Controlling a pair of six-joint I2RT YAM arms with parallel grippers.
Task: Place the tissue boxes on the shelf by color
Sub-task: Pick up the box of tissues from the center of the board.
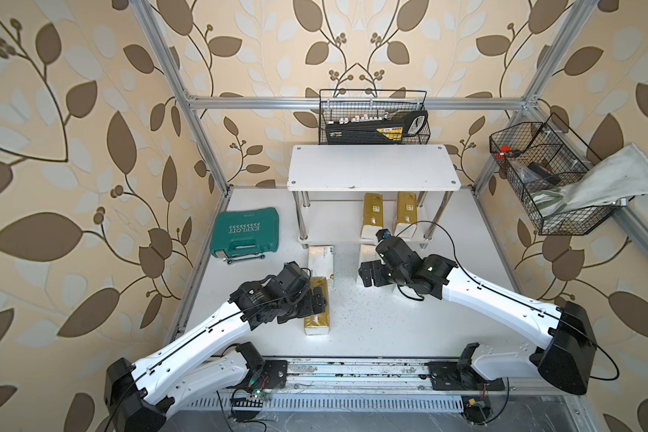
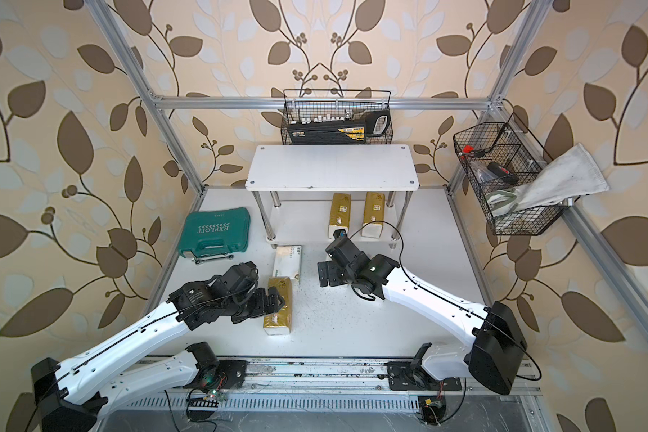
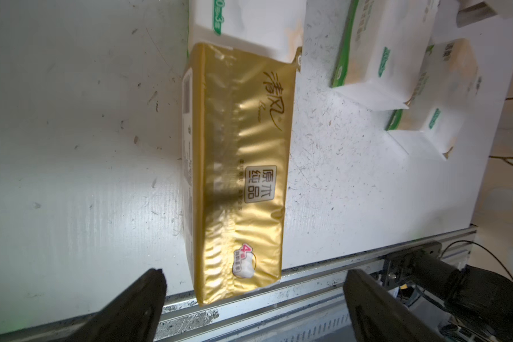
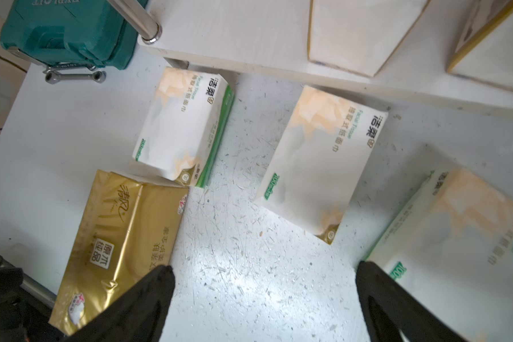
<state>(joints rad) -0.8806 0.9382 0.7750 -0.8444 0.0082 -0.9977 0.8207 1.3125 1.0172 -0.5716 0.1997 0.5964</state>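
The shelf (image 1: 371,168) stands at the middle of the worktop's (image 1: 390,318) back edge. On its lower board (image 1: 333,220), toward the right end, a first gold tissue box (image 1: 372,215) and a second gold tissue box (image 1: 406,213) lie side by side, close but apart, with their white ends facing the front.

A third gold tissue box (image 3: 240,177) lies flat on the worktop, left of the middle and toward the front edge. Its far end touches a corner of a first white tissue box (image 1: 320,258), which lies just in front of the shelf's left front leg. A second white tissue box (image 4: 323,160) lies just before the lower board's front edge. A third white tissue box (image 4: 456,251) lies near it, and the right arm hides it in both top views.

The left end effector (image 3: 253,271) hovers over the third gold tissue box with its jaws spread wide, holding nothing. The right end effector (image 4: 265,266) is also wide open and empty, above bare worktop between the white boxes.

A green tool case (image 1: 242,233) sits near the worktop's left edge, with a wrench (image 1: 246,259) touching its front.
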